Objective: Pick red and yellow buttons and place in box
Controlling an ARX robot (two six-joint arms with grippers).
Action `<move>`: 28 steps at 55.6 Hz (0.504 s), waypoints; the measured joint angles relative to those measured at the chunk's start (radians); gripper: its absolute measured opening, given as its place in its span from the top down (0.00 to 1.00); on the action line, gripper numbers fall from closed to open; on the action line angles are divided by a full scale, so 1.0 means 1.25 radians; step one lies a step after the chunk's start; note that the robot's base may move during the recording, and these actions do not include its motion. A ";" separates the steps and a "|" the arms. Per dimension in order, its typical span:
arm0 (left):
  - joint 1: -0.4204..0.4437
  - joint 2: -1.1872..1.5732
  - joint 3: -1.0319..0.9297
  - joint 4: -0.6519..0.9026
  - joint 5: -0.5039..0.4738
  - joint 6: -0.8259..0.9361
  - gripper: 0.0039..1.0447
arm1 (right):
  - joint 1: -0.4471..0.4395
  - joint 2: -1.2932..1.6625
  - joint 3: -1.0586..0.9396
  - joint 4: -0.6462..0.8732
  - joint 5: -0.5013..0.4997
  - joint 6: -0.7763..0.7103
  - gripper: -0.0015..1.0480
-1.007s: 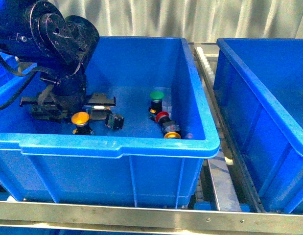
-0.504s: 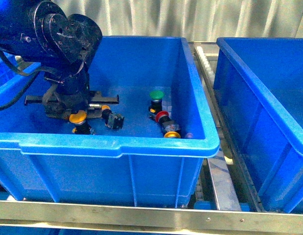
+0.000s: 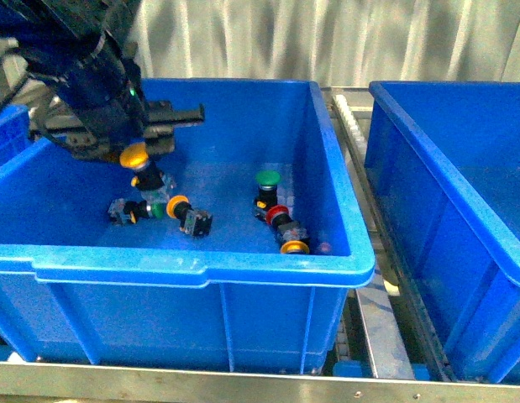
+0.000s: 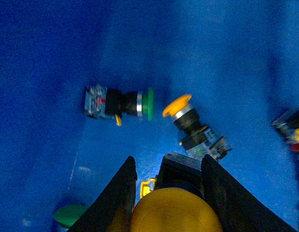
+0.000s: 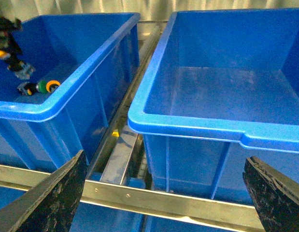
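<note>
Front view: left gripper [image 3: 135, 153] is clamped on a yellow button [image 3: 136, 156], cap up and black body hanging below. It is held clear above the floor of the middle bin [image 3: 201, 265], on the bin's far left. Loose on the floor are a second yellow button [image 3: 187, 215], a red button [image 3: 278, 216] and a green button [image 3: 266, 180]. The right bin [image 3: 461, 180] looks empty.

Left wrist view: the yellow cap [image 4: 176, 213] sits tight between the two dark fingers [image 4: 118, 200], a narrow grip. On the floor below lie a loose yellow button [image 4: 193, 122] and a sideways green one [image 4: 121, 101].

Right wrist view: right gripper [image 5: 164, 159] is spread wide, holds nothing, and hangs near the front rail between the bins.

Step, as I judge it: pick done, carry phase. Next move needs the button raised over the rim, carried across to the box (probably the right bin, can't be sure) and the grip opened there. The red and other yellow ones are not yet picked.
</note>
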 joint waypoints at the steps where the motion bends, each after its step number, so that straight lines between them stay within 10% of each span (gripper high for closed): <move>1: 0.001 -0.010 -0.006 0.005 0.005 0.003 0.69 | 0.000 0.000 0.000 0.000 0.000 0.000 0.06; 28: 0.152 -0.329 -0.368 0.355 0.349 0.037 0.69 | 0.000 0.000 0.000 0.000 0.000 0.000 0.06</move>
